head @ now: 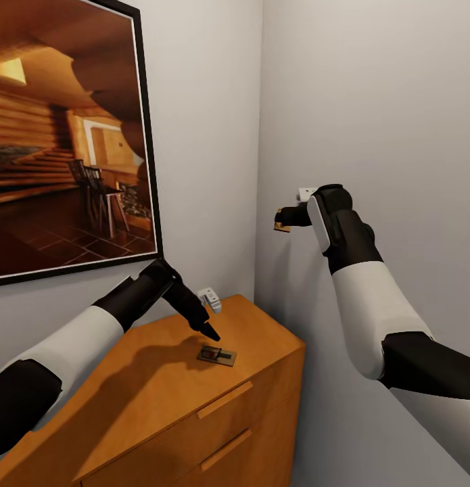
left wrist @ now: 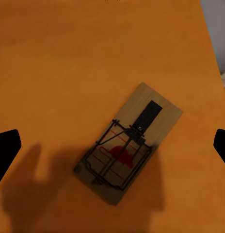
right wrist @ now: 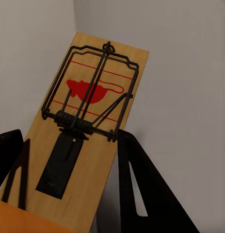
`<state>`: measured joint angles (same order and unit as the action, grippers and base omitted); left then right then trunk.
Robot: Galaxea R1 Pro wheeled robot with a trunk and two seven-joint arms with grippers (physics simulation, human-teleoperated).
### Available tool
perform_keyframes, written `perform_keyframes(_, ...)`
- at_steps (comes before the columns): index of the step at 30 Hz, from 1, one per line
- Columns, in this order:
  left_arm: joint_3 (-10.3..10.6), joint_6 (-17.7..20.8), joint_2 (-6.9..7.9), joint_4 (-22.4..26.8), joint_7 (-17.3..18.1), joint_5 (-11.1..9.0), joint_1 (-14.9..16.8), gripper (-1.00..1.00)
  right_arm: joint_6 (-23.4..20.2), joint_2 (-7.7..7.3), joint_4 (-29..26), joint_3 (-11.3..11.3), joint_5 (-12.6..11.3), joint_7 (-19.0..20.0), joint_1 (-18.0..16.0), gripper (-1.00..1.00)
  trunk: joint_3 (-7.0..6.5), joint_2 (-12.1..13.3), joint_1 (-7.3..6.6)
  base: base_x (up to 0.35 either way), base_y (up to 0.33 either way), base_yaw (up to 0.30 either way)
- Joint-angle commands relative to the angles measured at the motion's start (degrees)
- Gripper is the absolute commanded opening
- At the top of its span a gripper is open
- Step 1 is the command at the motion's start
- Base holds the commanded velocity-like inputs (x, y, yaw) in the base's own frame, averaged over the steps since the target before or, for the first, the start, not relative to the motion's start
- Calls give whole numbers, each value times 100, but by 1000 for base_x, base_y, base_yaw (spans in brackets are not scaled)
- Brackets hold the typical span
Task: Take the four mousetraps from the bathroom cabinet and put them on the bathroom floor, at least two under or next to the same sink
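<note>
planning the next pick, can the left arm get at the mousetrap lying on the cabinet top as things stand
Probably yes. The left tool hangs open just above the mousetrap, which lies flat on the bare cabinet top with nothing around it. The trap sits between the two fingertips, so a straight descent looks free.

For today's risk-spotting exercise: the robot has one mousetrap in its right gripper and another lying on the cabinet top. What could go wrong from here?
1. The right gripper grips its mousetrap by the sides around the middle, held up near the wall corner; it might slip out or knock the wall.
2. The left gripper hovers open above the second mousetrap, which lies near the cabinet front edge; a poor grasp could push it off.
</note>
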<state>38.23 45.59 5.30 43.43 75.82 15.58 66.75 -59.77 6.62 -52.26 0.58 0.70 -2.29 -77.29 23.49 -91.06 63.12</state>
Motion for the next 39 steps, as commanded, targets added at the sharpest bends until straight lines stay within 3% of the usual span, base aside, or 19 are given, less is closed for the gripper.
perform_keyframes(1, 8, 59, -2, 16, 38, 34, 5, 100, -23, 0, -3, 6, 1, -27, -5, -100, 8, -4, 0, 0, 0, 0)
perform_keyframes(12, 9, 65, -17, 34, 38, 11, 5, 100, -23, 3, -3, 11, 1, -46, -5, -100, 8, -4, 0, 0, 0, 0)
perform_keyframes(39, 8, 30, -3, 34, 38, -20, 5, 100, -23, -3, -3, 4, 1, -47, -5, -100, 492, -1087, 593, 0, 0, 0)
